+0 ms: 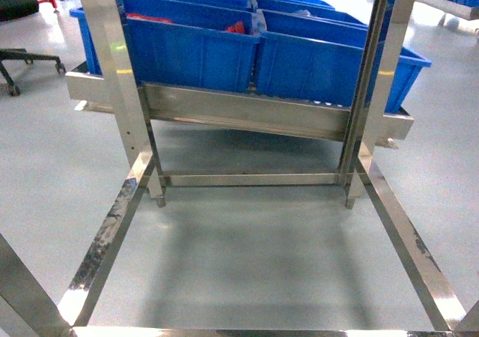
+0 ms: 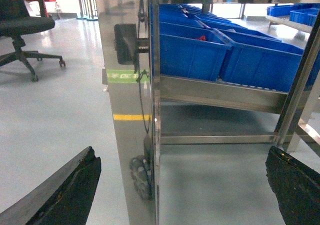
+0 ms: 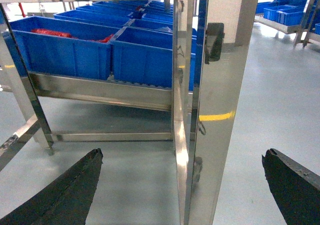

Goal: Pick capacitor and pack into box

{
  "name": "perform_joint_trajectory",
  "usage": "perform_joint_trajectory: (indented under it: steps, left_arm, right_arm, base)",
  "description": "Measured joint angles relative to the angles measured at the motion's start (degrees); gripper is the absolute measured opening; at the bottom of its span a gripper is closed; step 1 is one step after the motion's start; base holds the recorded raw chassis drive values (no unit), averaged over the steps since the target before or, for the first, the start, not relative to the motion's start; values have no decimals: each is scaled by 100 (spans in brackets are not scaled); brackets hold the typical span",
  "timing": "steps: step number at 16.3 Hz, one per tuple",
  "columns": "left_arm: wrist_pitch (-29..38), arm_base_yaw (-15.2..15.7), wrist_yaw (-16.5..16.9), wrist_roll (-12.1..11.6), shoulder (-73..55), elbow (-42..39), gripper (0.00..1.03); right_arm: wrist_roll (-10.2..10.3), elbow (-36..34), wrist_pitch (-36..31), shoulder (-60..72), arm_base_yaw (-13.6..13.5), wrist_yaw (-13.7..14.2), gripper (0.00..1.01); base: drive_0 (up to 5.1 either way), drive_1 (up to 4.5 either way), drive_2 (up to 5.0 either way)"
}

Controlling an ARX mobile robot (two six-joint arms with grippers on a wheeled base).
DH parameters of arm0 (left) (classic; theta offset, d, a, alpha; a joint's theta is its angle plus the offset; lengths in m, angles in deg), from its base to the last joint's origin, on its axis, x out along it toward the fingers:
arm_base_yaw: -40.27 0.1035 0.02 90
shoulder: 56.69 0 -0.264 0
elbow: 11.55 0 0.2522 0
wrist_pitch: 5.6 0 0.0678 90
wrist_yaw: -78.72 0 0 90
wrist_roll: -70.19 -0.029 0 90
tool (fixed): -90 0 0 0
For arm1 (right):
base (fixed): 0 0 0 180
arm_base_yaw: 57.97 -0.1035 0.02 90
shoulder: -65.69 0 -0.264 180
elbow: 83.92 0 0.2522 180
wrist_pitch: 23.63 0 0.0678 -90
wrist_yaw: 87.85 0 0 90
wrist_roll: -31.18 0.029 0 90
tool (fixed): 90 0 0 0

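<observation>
- Left gripper (image 2: 182, 185) and right gripper (image 3: 182, 185): both spread wide, holding nothing.
- Head view: no grippers; two front blue bins (image 1: 191, 49) on steel rack (image 1: 247, 112).
- Office chair (image 2: 22, 27) left of rack, left wrist and head views only.

We see a stainless steel rack (image 1: 247, 116) on the grey floor (image 1: 254, 262). Rows of blue bins (image 1: 194, 49) sit side by side on the rack's tilted shelf, and red items (image 1: 236, 28) lie in some bins. Below the shelf, the rack's crossbar (image 1: 251, 179) joins its legs.

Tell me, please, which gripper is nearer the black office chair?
Left. The office chair stands ahead and to the left of the left gripper; the right gripper view shows no chair.
</observation>
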Motion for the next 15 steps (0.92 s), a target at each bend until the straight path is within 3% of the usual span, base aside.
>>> perform_joint_trajectory:
  steps: [15]
  left_arm:
    - [0, 0, 0, 0, 0, 0, 98]
  right_arm:
    - [0, 0, 0, 0, 0, 0, 98]
  base:
    - [0, 0, 0]
